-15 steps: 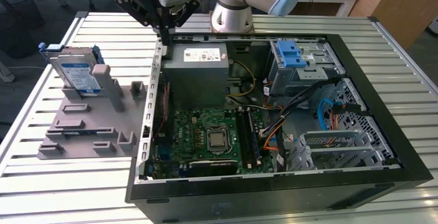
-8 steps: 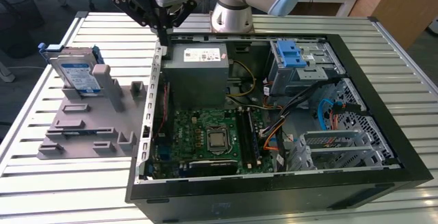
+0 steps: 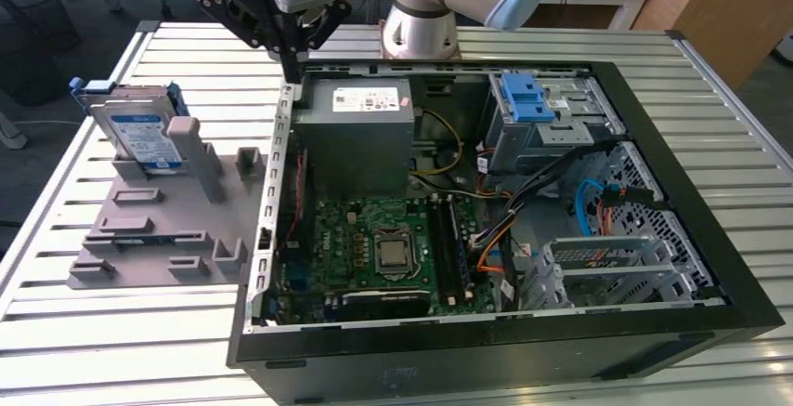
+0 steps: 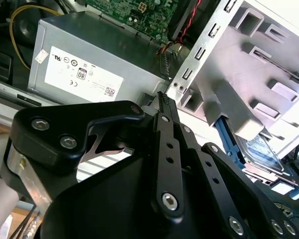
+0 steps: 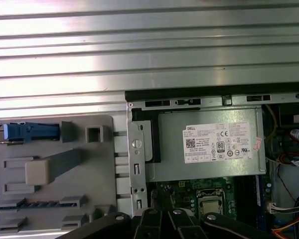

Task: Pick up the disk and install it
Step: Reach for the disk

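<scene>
The disk [image 3: 139, 135] is a grey hard drive with a white and blue label in a blue carrier frame. It stands on edge in a grey holder [image 3: 162, 229] on the exterior view's left. My gripper [image 3: 292, 70] hangs above the far corner of the open computer case [image 3: 496, 332], to the disk's right and apart from it. Its black fingers are shut together with nothing between them. The second wrist view has the gripper [image 4: 163, 99] over the case wall, with the disk [image 4: 261, 149] beyond it. The disk [image 5: 27, 131] appears edge-on in the first wrist view.
Inside the case lie a grey power supply box with a white sticker [image 3: 359, 123], a green motherboard [image 3: 384, 243], a drive bay with a blue ridged latch [image 3: 526, 99] and loose cables [image 3: 595, 206]. Everything stands on a slatted metal table [image 3: 124, 341].
</scene>
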Controlling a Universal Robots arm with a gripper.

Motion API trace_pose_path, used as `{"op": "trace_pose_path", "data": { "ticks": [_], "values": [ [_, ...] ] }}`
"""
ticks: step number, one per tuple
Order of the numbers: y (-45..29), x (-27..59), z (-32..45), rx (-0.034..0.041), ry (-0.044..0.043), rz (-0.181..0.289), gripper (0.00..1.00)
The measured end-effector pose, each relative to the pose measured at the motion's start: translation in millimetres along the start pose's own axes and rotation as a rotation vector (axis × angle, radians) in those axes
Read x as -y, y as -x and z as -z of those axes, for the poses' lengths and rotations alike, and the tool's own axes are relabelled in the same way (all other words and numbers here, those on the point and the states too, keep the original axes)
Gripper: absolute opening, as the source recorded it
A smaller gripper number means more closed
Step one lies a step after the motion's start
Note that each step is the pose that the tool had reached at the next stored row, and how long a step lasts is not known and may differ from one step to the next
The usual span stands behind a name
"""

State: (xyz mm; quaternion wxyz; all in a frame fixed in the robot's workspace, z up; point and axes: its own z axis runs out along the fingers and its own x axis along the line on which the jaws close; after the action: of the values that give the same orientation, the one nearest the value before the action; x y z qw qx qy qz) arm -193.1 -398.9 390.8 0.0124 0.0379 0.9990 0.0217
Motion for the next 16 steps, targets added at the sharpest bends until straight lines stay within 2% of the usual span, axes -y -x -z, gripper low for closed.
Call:
{"op": "trace_pose_path", "data": {
  "ticks": [16],
  "values": [
    [-10.2,0.8,-0.3,-0.0005,-0.0001,0.0,0.11]
  ]
}}
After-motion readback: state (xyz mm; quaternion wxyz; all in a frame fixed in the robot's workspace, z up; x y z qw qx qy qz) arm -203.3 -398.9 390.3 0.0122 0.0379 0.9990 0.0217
